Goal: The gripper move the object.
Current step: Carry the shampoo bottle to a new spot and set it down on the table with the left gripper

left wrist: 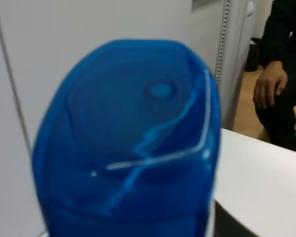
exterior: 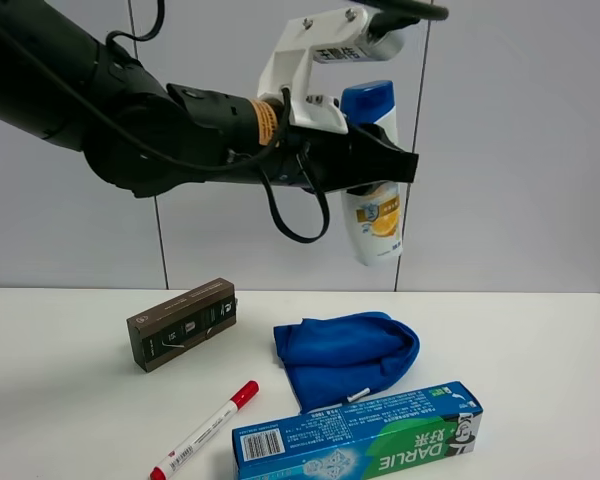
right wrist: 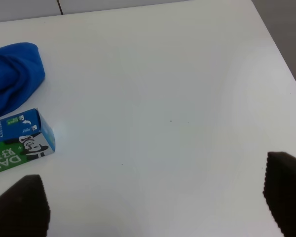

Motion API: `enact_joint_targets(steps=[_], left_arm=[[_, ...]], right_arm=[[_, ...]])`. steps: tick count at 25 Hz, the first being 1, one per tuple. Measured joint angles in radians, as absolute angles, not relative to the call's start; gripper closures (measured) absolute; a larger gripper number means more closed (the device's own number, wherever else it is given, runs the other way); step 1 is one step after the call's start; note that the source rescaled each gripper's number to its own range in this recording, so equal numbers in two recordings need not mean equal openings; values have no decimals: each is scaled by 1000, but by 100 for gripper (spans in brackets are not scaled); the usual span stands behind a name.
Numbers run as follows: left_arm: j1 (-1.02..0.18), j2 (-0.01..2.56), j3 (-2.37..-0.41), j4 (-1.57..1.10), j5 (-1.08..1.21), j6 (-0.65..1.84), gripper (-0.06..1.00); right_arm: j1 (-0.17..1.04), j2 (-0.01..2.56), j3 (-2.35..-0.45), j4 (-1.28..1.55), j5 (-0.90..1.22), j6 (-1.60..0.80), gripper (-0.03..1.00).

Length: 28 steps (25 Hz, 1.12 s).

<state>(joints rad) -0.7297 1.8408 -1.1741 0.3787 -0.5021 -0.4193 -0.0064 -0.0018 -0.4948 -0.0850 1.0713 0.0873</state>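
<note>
My left gripper [exterior: 375, 165], black with a white mount, is shut on the white shampoo bottle [exterior: 376, 222]. It holds the bottle upright, high above the table [exterior: 540, 380], over the blue cloth. The bottle's blue cap [left wrist: 133, 143] fills the left wrist view, so the fingers are hidden there. My right gripper [right wrist: 153, 207] is open and empty above bare table at the right. Its two dark fingertips [right wrist: 286, 192] stand far apart at the frame's lower corners.
On the table lie a brown box [exterior: 182, 323], a blue cloth [exterior: 345, 355], a blue-green toothpaste box [exterior: 355, 445] and a red-capped marker [exterior: 205, 430]. The cloth [right wrist: 12, 74] and toothpaste box [right wrist: 19, 143] also show in the right wrist view. A seated person [left wrist: 281, 74] is beyond the table's edge.
</note>
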Motion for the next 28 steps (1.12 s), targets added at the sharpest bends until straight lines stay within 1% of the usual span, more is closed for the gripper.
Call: enact_joint_targets(steps=[9, 14, 19, 28], left_arm=[[-816, 1966, -1261, 382, -501, -475, 94], [-850, 2047, -1351, 383, -495, -479, 94], [-853, 2103, -1425, 384, -489, -479, 94], [-853, 2203, -1431, 380, -492, -479, 94]], right_arm=[[-6, -2, -495, -85, 1071, 87, -3], [-6, -2, -495, -85, 1071, 87, -3], [-6, -2, -495, -85, 1071, 87, -3], [-6, -2, -495, -85, 1071, 87, -3]])
